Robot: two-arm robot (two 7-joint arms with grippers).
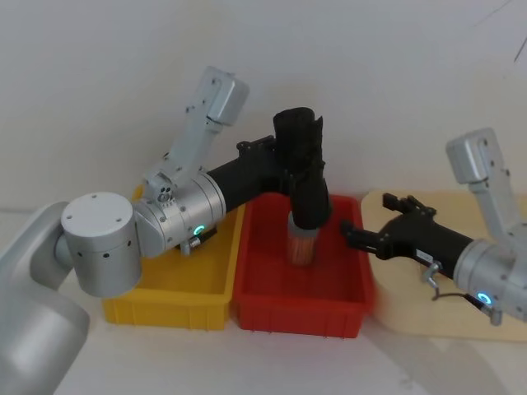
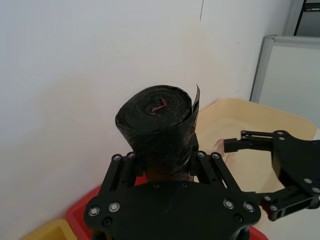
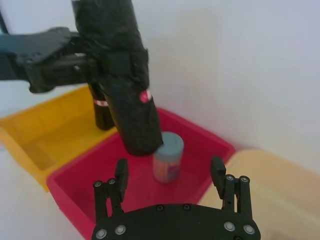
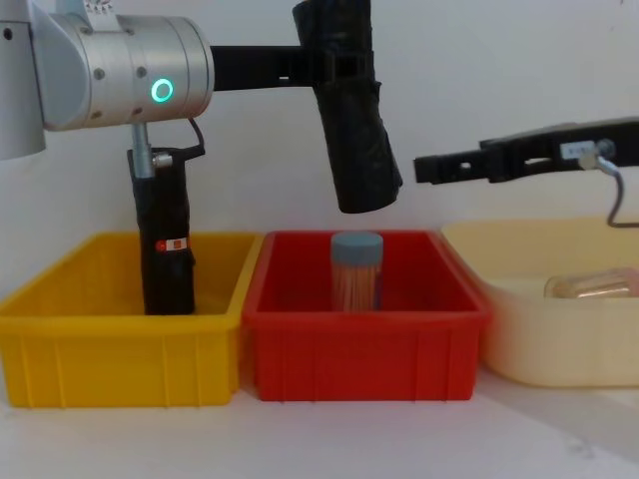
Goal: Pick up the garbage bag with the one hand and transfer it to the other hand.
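While the left gripper [image 4: 337, 66] clamps the garbage bag [image 4: 357, 150], the right gripper [image 3: 170, 169] hangs open at its three o'clock.

The left arm [image 1: 193, 197], its green ring [image 4: 160, 91] lit at the wrist, reaches level from the left over the middle of the table [image 1: 247, 362]. The left hand [image 1: 295, 174] is raised high, clamped on the garbage bag [image 1: 303, 140]. The right arm [image 1: 494, 267], with its blue ring [image 1: 484, 299] lit, comes in from the table's right edge. The right hand [image 1: 360, 236] points leftward, fingers [image 3: 121, 172] spread apart, just beside the left hand.
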